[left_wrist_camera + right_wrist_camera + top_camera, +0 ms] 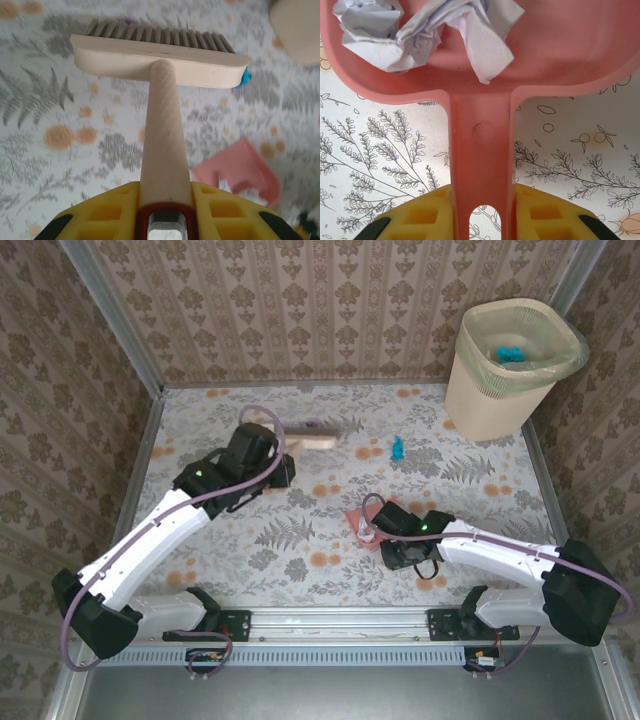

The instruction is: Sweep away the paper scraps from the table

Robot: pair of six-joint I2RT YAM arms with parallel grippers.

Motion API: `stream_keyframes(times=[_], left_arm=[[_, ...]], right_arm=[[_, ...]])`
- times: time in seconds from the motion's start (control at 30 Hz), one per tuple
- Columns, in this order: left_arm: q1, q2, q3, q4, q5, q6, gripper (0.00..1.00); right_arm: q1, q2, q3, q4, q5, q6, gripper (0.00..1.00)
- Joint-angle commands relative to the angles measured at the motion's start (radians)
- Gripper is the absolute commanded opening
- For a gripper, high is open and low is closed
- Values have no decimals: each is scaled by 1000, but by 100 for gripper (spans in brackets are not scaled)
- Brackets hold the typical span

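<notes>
Left arm: the left pincer point(165, 202) is clenched on the handle of the brush point(160, 62), whose head is held beyond and left of the dustpan point(372, 512).
Right arm: the right pincer point(481, 212) is clenched on the dustpan handle. The pan sits low, on or just over the bench point(300, 565); I cannot tell which.
Collected: white wads point(420, 30) lie inside the dustpan.
Loose: the teal scrap point(397, 449) lies on the bench beyond the dustpan, well to the right of the brush head.
Loose: the purple scrap point(314, 425) lies on the bench, not touching the brush head, which is held up in the air.
Receptacle: the bin point(500, 400) stands well beyond the dustpan to the right, with teal paper inside.
Handling, judged: crumpled paper is very light and springy. It is likely to skip ahead of a quick stroke and to spill from a tilted pan.
Hold, judged: the scraps are not for pinching. Take them with the bristle edge kept low and drawn toward the pan lip.
Outstanding, judged: two scraps.
</notes>
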Motion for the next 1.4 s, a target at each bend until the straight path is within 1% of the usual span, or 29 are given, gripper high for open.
stream_keyframes(times=[0.0, 0.17, 0.27, 0.33, 0.4, 0.53, 0.67, 0.8, 0.97, 1.17, 1.37], left_arm=[[24, 43, 125, 144, -18, -25, 0], [43, 176, 290, 162, 1, -1, 0], [53, 243, 346, 192, 29, 1, 0], [57, 272, 355, 210, 44, 12, 0], [63, 287, 335, 236, 61, 27, 0], [79, 290, 231, 321, 120, 48, 0], [98, 298, 187, 329, 134, 69, 0], [122, 298, 167, 330, 174, 67, 0], [131, 301, 157, 334, 193, 76, 0], [149, 295, 142, 334, 204, 75, 0], [174, 280, 123, 335, 218, 70, 0]], right_arm=[[-8, -20, -24, -44, 27, 29, 0], [-9, -42, -27, -46, 59, 35, 0], [-9, -62, -31, -45, 73, 37, 0], [-9, -80, -36, -41, 84, 39, 0], [-9, -103, -42, -36, 96, 39, 0], [-8, -147, -45, -40, 123, 41, 0], [-7, -179, -47, -45, 135, 44, 0], [-7, -193, -22, -72, 172, 49, 0], [0, -204, 60, -140, 217, 46, 0], [4, -212, 192, -206, 220, 68, 0], [4, -155, 375, -327, 238, 107, 0]])
